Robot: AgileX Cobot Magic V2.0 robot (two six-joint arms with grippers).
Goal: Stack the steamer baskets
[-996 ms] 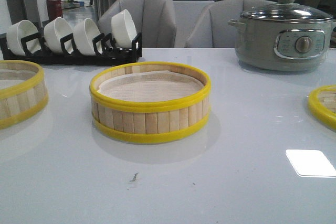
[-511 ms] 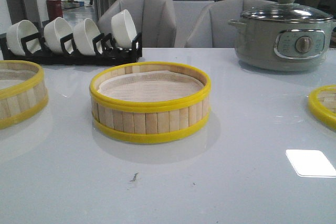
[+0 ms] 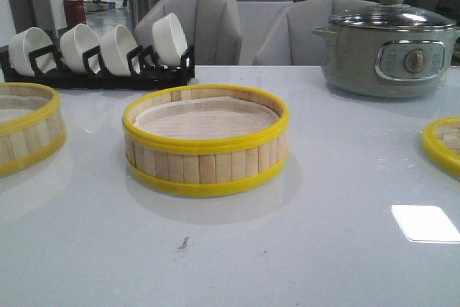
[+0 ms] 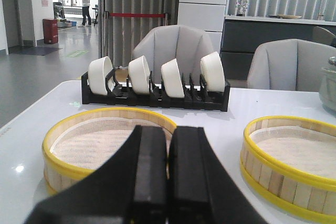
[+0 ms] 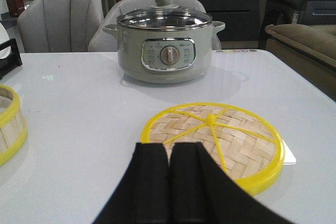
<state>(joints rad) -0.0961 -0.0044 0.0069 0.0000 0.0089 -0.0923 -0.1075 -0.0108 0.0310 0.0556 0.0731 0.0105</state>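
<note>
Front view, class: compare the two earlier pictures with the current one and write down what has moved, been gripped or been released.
Nothing has visibly changed. The middle steamer basket, the left steamer basket, the lid, the bowl rack and the electric pot all sit where they were, and no gripper has entered the front view.

Left of the central steamer basket (image 3: 205,139), a second basket (image 3: 27,126) is cut by the front view's edge; to its right, only a yellow-rimmed sliver of the woven lid (image 3: 442,145) shows. The left end effector (image 4: 167,179) hides part of the near basket's rim; the right end effector (image 5: 168,182) covers the lid's near edge.
</note>
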